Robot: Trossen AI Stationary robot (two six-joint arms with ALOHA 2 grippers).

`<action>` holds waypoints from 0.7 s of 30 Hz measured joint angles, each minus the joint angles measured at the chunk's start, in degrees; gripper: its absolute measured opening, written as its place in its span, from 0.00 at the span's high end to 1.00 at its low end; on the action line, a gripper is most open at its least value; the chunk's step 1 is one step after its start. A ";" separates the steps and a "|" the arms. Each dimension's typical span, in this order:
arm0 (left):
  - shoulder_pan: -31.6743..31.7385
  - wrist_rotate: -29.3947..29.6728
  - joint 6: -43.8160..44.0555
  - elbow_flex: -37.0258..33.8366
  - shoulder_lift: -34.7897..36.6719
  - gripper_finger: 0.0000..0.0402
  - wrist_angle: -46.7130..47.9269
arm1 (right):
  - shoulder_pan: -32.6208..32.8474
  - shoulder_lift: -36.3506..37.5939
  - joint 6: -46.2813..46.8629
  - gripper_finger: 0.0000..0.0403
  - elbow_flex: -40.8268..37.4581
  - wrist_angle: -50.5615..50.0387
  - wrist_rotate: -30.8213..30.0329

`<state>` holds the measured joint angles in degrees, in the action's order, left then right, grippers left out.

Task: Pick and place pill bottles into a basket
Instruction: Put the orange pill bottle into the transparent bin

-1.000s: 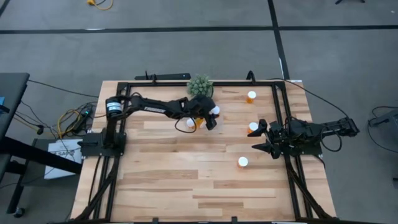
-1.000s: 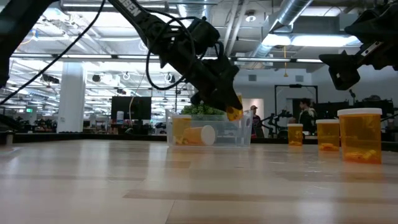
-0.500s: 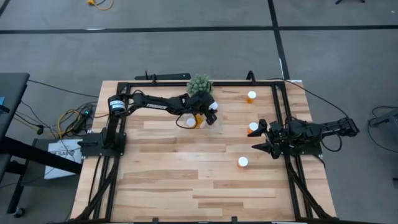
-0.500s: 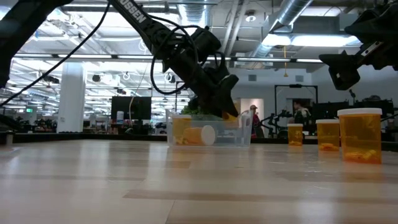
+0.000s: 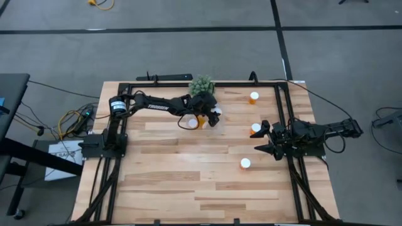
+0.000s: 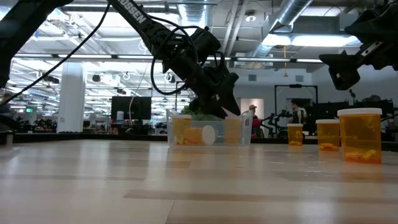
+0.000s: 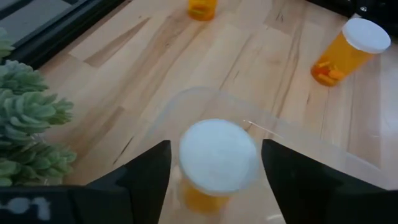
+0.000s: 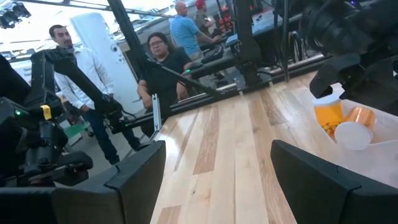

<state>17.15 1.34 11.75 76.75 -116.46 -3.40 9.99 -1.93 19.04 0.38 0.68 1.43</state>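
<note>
The left gripper [image 5: 212,115] is held over the basket [image 6: 242,138], which stands on the wooden surface [image 5: 188,182] just beside the spiky green plant [image 5: 201,85]. Its fingers [image 7: 140,180] are spread apart, and between them a pill bottle [image 7: 217,158] is seen standing upright in the basket, white cap up. No contact between fingers and cap can be made out in the left wrist view, though the lower part of the bottle is partly hidden, so a light touch cannot be ruled out. Two further bottles are seen in the basket below this gripper: one upright [image 6: 181,130] and one lying on its side [image 6: 202,135] with its cap turned toward the low camera.

The right gripper [image 5: 264,139] is parked well away from the basket, near the right edge of the surface, with its fingers [image 8: 140,174] spread wide and nothing between them. A bottle [image 5: 255,129] stands just beside this gripper, on the side toward the far edge of the surface. Another bottle [image 5: 254,97] stands farther off on that same side, near the frame rail [image 5: 281,107]. A third [image 5: 245,164] stands on the opposite side of the right gripper, toward the near edge of the surface. All three are upright and apart from one another.

People [image 8: 165,59] are seen in the room beyond the surface in the right wrist view.
</note>
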 joint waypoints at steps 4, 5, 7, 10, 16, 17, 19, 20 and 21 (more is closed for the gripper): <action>0.00 0.05 0.04 -0.02 0.00 0.37 0.04 | 0.00 0.01 0.00 0.29 0.01 -0.01 0.01; -0.02 0.01 0.04 -0.02 0.02 0.37 0.04 | 0.01 0.00 -0.01 0.29 0.01 0.00 0.00; -0.02 -0.25 0.05 -0.02 0.02 0.37 0.04 | 0.01 0.00 0.00 0.29 0.01 0.01 0.00; 0.00 -2.63 1.02 0.20 0.02 0.37 0.23 | 0.00 0.00 0.00 0.29 0.01 0.00 0.00; -0.32 -8.56 0.37 2.57 0.20 0.37 1.04 | -0.02 0.00 0.00 0.29 -0.01 -0.01 0.00; -0.48 -8.87 -0.05 3.07 0.39 0.37 1.84 | 0.01 0.00 0.00 0.29 -0.01 0.01 0.00; -0.83 -8.91 -1.70 3.94 1.19 0.37 3.57 | -0.01 0.01 0.00 0.29 0.01 -0.01 0.00; -1.04 -8.55 -2.76 4.26 1.80 0.37 4.23 | -0.01 0.00 -0.01 0.29 -0.01 0.01 0.01; -1.16 -8.15 -3.92 4.37 2.63 0.37 4.56 | 0.01 0.00 -0.01 0.29 0.01 0.00 0.00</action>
<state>15.98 -6.81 7.83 81.12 -113.84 1.16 10.00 -1.93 19.03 0.38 0.68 1.43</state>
